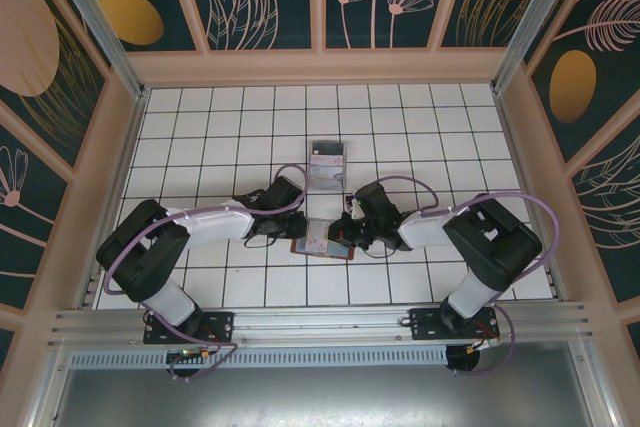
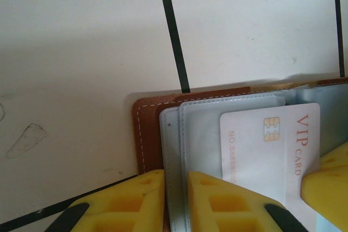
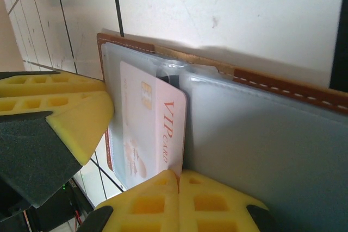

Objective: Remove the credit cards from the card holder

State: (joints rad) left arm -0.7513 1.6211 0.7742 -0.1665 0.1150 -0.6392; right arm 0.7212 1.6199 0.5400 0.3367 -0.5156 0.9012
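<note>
Left gripper (image 2: 175,186) pinches one card holder (image 2: 149,129); right gripper (image 3: 178,176), one card (image 3: 152,118).

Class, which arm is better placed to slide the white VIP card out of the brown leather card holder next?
Right. The right gripper is shut on the white VIP card; the left gripper clamps the clear sleeves of the brown leather card holder.

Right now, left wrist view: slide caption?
Left gripper pinching a clear sleeve of the card holder, VIP card alongside.

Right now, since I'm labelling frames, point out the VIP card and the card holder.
VIP card (image 2: 269,156): left wrist view, its blank face below the chip.
card holder (image 2: 148,134): left wrist view, its brown leather cover edge.
</note>
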